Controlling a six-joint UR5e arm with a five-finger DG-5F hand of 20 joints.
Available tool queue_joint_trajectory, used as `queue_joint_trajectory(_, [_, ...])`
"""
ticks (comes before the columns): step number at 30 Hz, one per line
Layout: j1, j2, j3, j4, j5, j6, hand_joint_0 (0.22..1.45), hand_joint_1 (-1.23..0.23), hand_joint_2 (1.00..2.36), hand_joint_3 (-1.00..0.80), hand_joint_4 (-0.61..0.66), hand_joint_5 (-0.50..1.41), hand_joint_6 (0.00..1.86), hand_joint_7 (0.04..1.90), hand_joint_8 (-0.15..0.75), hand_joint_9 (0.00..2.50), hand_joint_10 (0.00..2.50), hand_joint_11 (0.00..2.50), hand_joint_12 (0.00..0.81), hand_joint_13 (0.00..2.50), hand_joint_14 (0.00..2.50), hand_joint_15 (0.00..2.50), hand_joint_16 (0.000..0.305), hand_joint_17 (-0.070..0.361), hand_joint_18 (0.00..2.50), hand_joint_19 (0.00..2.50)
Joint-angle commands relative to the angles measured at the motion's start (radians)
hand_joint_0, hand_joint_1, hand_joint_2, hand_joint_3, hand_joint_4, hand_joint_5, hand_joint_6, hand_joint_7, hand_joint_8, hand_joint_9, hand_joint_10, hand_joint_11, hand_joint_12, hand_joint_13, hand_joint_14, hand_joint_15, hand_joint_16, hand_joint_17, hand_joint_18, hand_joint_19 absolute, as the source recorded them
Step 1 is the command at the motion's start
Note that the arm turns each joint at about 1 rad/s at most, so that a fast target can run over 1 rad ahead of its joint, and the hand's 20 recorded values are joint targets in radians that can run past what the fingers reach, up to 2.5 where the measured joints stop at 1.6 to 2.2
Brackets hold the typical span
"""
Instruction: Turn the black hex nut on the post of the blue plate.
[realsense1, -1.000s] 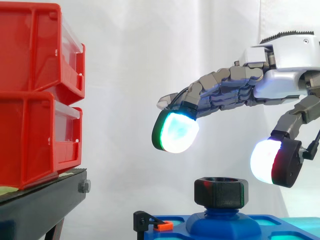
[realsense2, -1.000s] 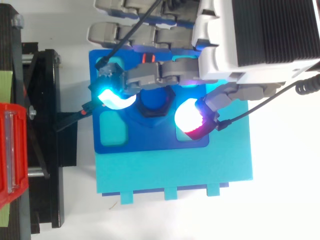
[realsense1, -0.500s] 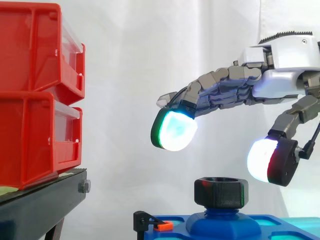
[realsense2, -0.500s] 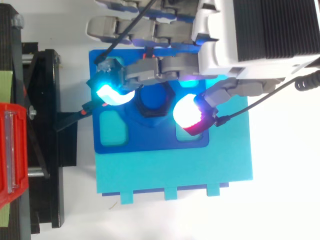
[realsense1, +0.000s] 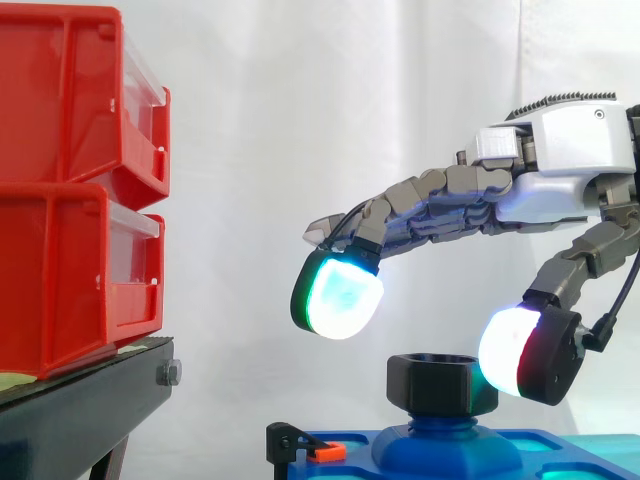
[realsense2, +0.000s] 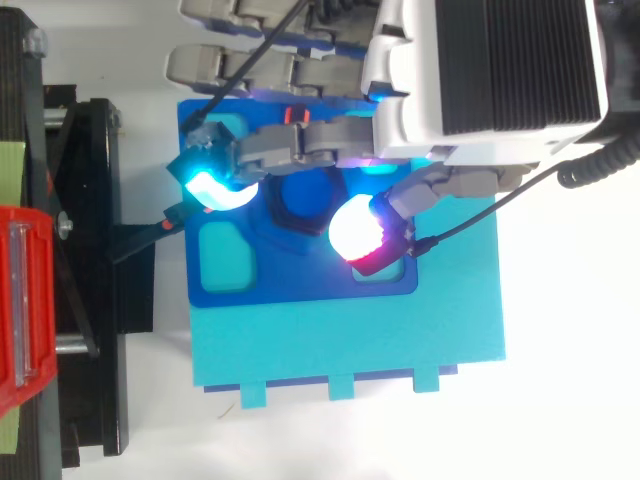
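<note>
Lower and further towards the bins than a second ago, the hand (realsense1: 545, 190) now brackets the black hex nut (realsense1: 442, 383) in the side view. The thumb pad (realsense1: 512, 350) hangs level with the nut's upper right edge, and the green-white fingertip pad (realsense1: 338, 290) is higher, above and to its left. The nut sits upright on the post of the blue plate (realsense1: 560, 442), well apart from the red bins (realsense1: 70, 190).

To do this step well, the fingertip probably needs to drop to the thumb's height. Both pads should press opposite flats squarely before any twist, or they may slip over the corners.

From the side, the thumb and fingers are spread wide and clasp nothing. Whether the thumb pad already grazes the nut cannot be told.

From above, the hand (realsense2: 310, 145) reaches across the plate (realsense2: 300, 285). The cyan fingertip pad (realsense2: 215, 188) sits just beside the nut (realsense2: 280, 212) on the side of the black stand (realsense2: 90, 300), and the thumb pad (realsense2: 355, 232) is just beside it on the other side. The blue post top shows between them, and neither pad visibly presses the nut.
</note>
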Motion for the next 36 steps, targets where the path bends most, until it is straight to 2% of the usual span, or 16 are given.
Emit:
queue_joint_trajectory(1, [0.000,-0.002,0.000,0.005,0.001,0.001,0.47,-0.91,1.00,-0.50,-0.02,-0.30,0.50,0.68,0.138,0.04,0.00,0.05,0.311,0.03,0.00,0.00,0.047,0.106,0.11,0.16])
queue_joint_trajectory(4, [0.000,-0.002,0.000,0.005,-0.001,0.001,0.46,-0.87,1.00,-0.50,-0.03,-0.30,0.50,0.70,0.132,0.00,0.00,0.09,0.308,0.00,0.00,0.03,0.046,0.104,0.05,0.20])
queue_joint_trajectory(5, [0.000,-0.002,0.000,0.005,0.001,0.001,0.46,-0.90,1.00,-0.50,-0.01,-0.30,0.50,0.68,0.143,0.04,0.00,0.05,0.316,0.04,0.00,0.00,0.048,0.107,0.11,0.16])
queue_joint_trajectory(9, [0.000,-0.004,0.000,0.005,-0.001,0.001,0.45,-0.87,1.00,-0.50,0.00,-0.30,0.50,0.70,0.136,0.01,0.00,0.08,0.310,0.00,0.00,0.02,0.047,0.105,0.06,0.19])
queue_joint_trajectory(14, [0.000,-0.004,0.000,0.002,-0.001,0.001,0.45,-0.89,1.00,-0.50,0.02,-0.30,0.50,0.70,0.148,0.06,0.00,0.05,0.319,0.04,0.00,0.00,0.048,0.108,0.12,0.17])
queue_joint_trajectory(23, [-0.009,-0.004,0.000,0.000,-0.004,0.001,0.45,-0.87,1.00,-0.50,0.05,-0.30,0.50,0.72,0.153,0.07,0.00,0.05,0.322,0.06,0.00,0.00,0.047,0.107,0.12,0.17])
queue_joint_trajectory(36, [-0.012,-0.004,0.000,-0.006,-0.005,-0.001,0.45,-0.84,1.00,-0.50,0.08,-0.30,0.50,0.74,0.161,0.09,0.00,0.08,0.327,0.06,0.00,0.00,0.047,0.107,0.13,0.17])
